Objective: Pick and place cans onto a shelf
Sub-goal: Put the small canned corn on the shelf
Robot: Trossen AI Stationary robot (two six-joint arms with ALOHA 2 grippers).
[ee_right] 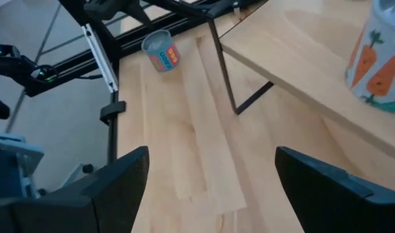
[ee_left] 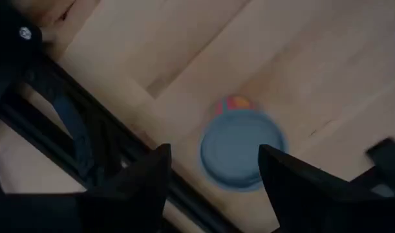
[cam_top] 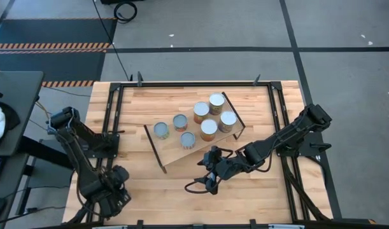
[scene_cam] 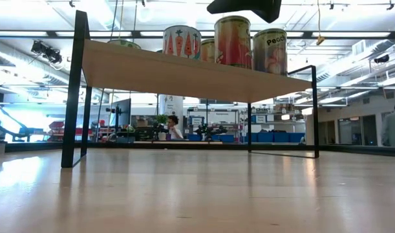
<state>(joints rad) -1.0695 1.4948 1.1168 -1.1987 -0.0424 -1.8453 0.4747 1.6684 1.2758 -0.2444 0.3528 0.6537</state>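
Observation:
The shelf [cam_top: 175, 156] stands mid-table on black rod frames. Several cans stand on its plank, among them an orange-sided can [cam_top: 209, 129] and a grey-blue can [cam_top: 161, 130]; some also show in the low view [scene_cam: 233, 40]. One more can with a blue-grey top [ee_left: 239, 150] stands on the tabletop beside the left black rail, and also shows in the right wrist view [ee_right: 160, 50]. My left gripper [ee_left: 214, 162] is open above this can, one finger on either side, near the table's near-left corner [cam_top: 114, 191]. My right gripper [cam_top: 207, 175] is open and empty just in front of the shelf [ee_right: 211, 155].
Black metal rails [cam_top: 111, 114] run along the table's left and right sides. A black cable [cam_top: 197, 186] loops in the air by my right gripper. Bare tabletop [cam_top: 162, 197] lies between the two grippers, in front of the shelf.

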